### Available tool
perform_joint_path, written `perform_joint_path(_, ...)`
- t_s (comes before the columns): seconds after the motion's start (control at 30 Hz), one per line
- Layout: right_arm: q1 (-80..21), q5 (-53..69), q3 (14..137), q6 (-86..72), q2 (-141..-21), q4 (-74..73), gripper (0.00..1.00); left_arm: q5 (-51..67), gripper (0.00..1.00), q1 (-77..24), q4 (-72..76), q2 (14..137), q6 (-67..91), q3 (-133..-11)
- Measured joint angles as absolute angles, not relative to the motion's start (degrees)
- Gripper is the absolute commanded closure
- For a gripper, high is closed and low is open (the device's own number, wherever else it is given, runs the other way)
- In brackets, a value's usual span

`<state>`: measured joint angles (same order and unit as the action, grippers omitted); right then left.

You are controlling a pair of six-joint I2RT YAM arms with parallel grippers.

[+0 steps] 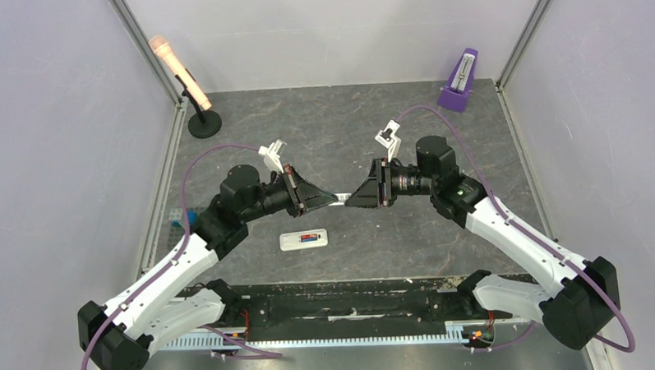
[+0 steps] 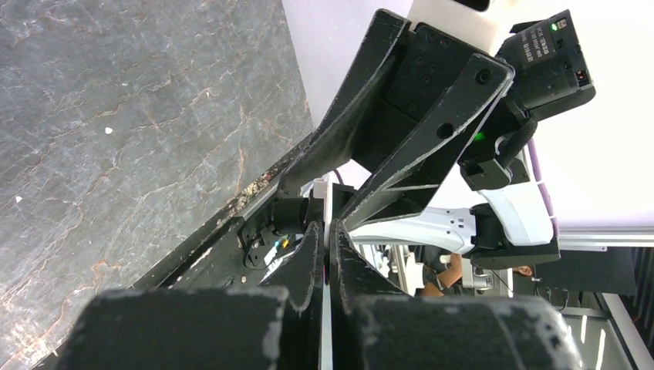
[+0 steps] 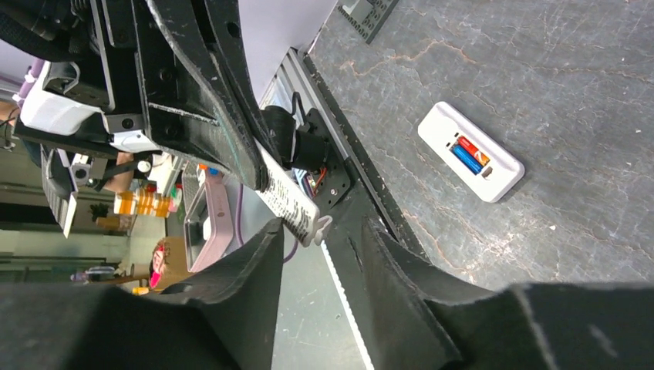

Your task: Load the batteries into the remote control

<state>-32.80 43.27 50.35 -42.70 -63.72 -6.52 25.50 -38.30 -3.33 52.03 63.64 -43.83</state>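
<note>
The white remote control (image 1: 303, 239) lies back-up on the table below both grippers, its battery bay open. A red-orange battery (image 3: 472, 151) and a blue battery (image 3: 462, 159) sit side by side in the bay of the remote (image 3: 501, 173). My left gripper (image 1: 335, 199) is shut on a thin white printed battery cover (image 3: 289, 196), held in the air and seen edge-on in the left wrist view (image 2: 327, 223). My right gripper (image 1: 351, 198) is open, and its fingertips (image 3: 271, 231) flank the cover's clip end.
A microphone on a black stand (image 1: 191, 89) stands at the back left. The purple metronome (image 1: 460, 80) stands at the back right. A black rail (image 1: 336, 296) runs along the near table edge. A small dark grey plate (image 3: 369, 11) lies by the left wall.
</note>
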Motion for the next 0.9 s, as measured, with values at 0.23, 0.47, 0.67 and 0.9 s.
perform_joint_path(0.23, -32.88, 43.20, 50.26, -43.51, -63.70, -6.81, 0.49, 24.47, 0.98, -38.22, -3.40, 52.03, 63.51, -43.46)
perform_joint_path(0.47, -32.88, 41.63, 48.80, -45.63, -63.33, -6.59, 0.46, 24.27, 0.98, -38.22, -2.79, 51.96, 63.51, -43.22)
perform_joint_path(0.67, -32.91, 41.30, 45.19, -50.70, -62.30, -1.26, 0.45, 24.01, 0.98, -38.20, -2.39, 51.81, 63.53, -42.33)
perform_joint_path(0.9, -32.88, 41.30, 41.04, -57.10, -61.10, 6.98, 0.41, 24.05, 0.98, -38.22, -1.93, 51.24, 63.53, -41.41)
